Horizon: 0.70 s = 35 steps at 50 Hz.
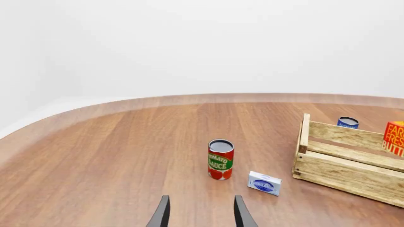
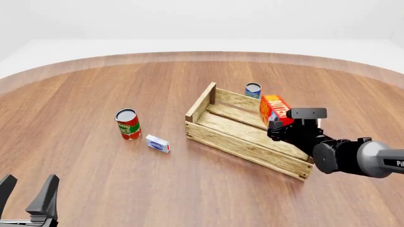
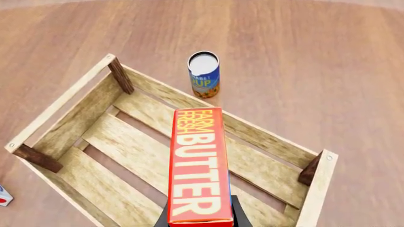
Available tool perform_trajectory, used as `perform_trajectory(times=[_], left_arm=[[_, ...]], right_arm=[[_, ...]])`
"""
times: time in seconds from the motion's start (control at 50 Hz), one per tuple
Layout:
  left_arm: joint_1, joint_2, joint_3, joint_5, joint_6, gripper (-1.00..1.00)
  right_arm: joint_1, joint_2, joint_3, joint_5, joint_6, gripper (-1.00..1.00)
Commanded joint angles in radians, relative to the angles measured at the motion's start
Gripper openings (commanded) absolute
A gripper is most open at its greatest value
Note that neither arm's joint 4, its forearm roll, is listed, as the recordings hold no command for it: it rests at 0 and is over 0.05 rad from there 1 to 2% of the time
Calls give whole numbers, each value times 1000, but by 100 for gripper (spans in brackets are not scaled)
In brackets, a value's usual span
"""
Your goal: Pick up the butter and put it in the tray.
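The butter [image 3: 199,165] is a long red-orange carton with "FARM FRESH" in yellow and "BUTTER" in big white letters down its face. It is off the desk, gripped at one end by the right end effector [image 2: 282,124], and it hangs in the air above the tray [image 2: 243,137], over the tray's far right part. In the front view it sits slightly tilted, its top higher than the tray's walls. The tray is a large open crate of light-wood slats with darker corner posts, lying at an angle on the desk, its slatted floor bare in the right wrist view.
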Motion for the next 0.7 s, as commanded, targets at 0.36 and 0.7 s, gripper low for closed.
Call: perform_trajectory(times=[0.36,0.7], left_arm=[[0,0,0,0,0,100],[0,0,0,0,0,100]], right_arm=[[-6,11,-1,-9,24,-100],[-12,20,9,-15,32,-100]])
